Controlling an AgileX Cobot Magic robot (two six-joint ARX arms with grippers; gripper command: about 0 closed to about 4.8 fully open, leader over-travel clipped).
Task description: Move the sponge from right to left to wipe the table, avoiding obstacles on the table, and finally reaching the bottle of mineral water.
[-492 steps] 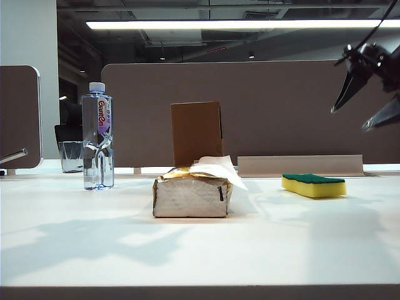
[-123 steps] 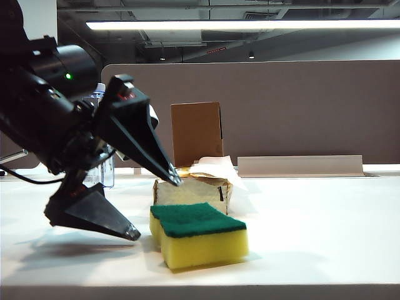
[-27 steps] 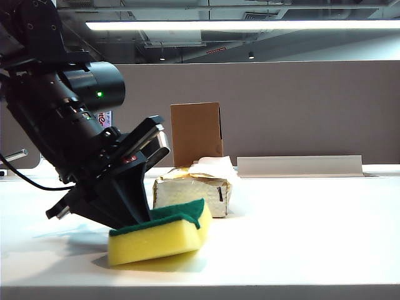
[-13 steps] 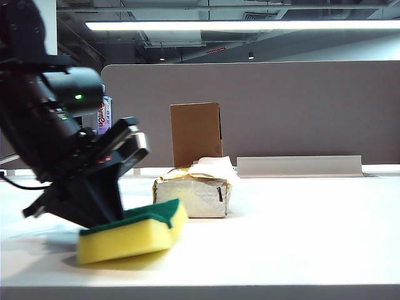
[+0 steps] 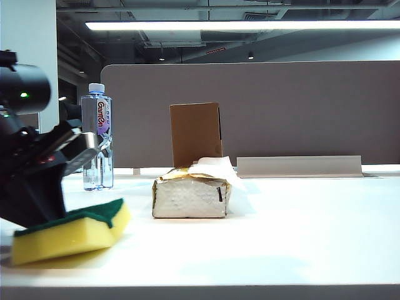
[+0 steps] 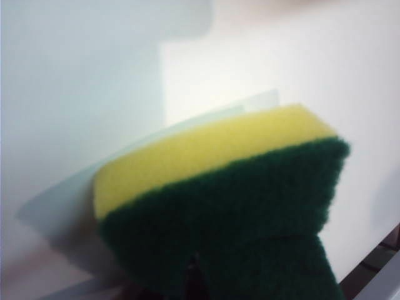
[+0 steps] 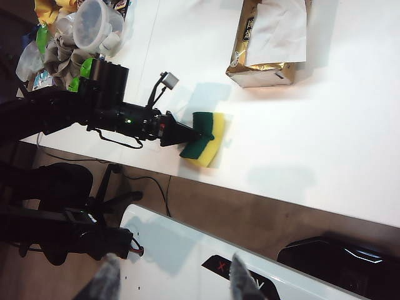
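One sponge point(image 5: 69, 231) clamped in left pincer point(image 5: 47, 209), bottle point(image 5: 97, 135) just behind; right pincer point(image 7: 175, 275) half open, empty, well above worktop point(image 5: 281, 231).

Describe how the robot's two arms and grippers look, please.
The left arm is matte black with a green light, a thin black cable and a tapered black left gripper. Of the right gripper, only two blurred grey fingers show.
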